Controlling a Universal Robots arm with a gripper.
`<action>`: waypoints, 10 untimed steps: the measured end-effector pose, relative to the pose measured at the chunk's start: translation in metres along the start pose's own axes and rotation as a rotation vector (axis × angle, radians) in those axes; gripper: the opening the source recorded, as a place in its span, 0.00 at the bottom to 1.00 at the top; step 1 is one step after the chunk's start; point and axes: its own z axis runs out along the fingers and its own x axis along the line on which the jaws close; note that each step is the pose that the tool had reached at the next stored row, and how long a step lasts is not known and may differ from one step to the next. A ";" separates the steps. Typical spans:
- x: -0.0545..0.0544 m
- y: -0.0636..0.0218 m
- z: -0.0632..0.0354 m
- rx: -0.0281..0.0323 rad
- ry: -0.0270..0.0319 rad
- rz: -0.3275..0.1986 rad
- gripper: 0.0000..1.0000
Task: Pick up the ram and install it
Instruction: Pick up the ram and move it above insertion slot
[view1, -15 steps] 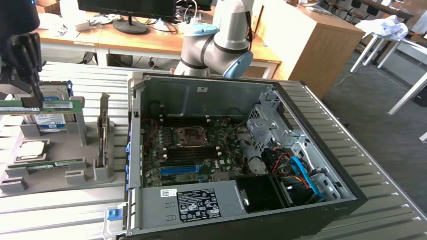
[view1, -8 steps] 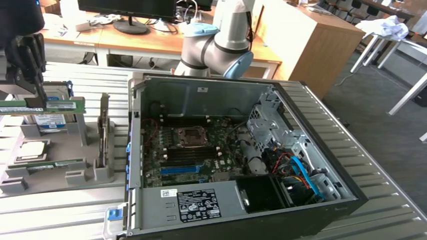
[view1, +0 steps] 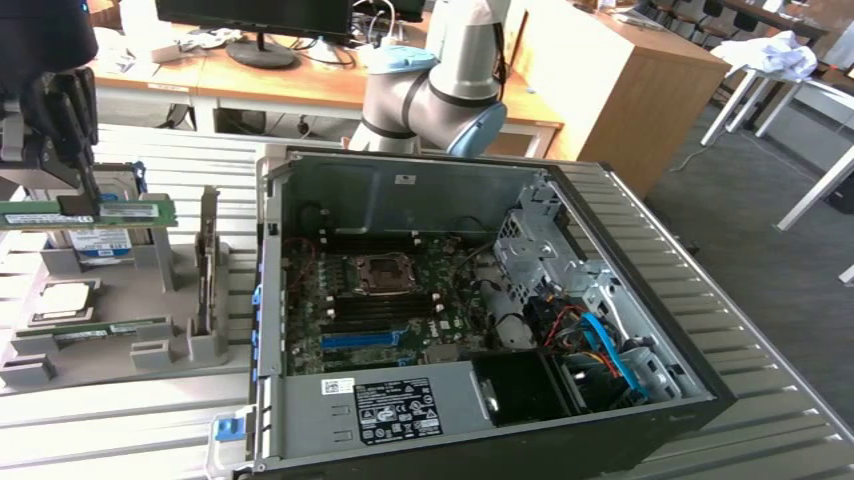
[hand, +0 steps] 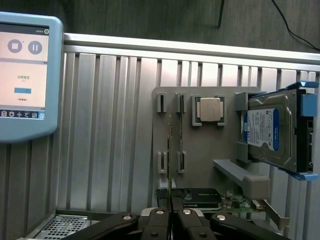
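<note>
Pincer (view1: 80, 204) closed on the upper edge of the ram (view1: 134, 211). The green stick hangs level just above the grey holder (view1: 160, 352) at the exterior view's left, well apart from the open computer case (view1: 400, 185) on the ribbed tabletop (view1: 120, 430).

Silver-grey arm (view1: 447, 85), pale blue joint caps (view1: 400, 58), black hand (hand: 170, 211), silver screws (hand: 159, 212)
</note>
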 end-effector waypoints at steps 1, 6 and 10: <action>0.000 -0.0004 0.0000 0.0001 0.0000 0.000 0.12; 0.000 -0.0022 0.0000 0.0000 0.0000 0.000 0.12; 0.000 -0.0036 0.0000 0.0001 0.0000 0.000 0.12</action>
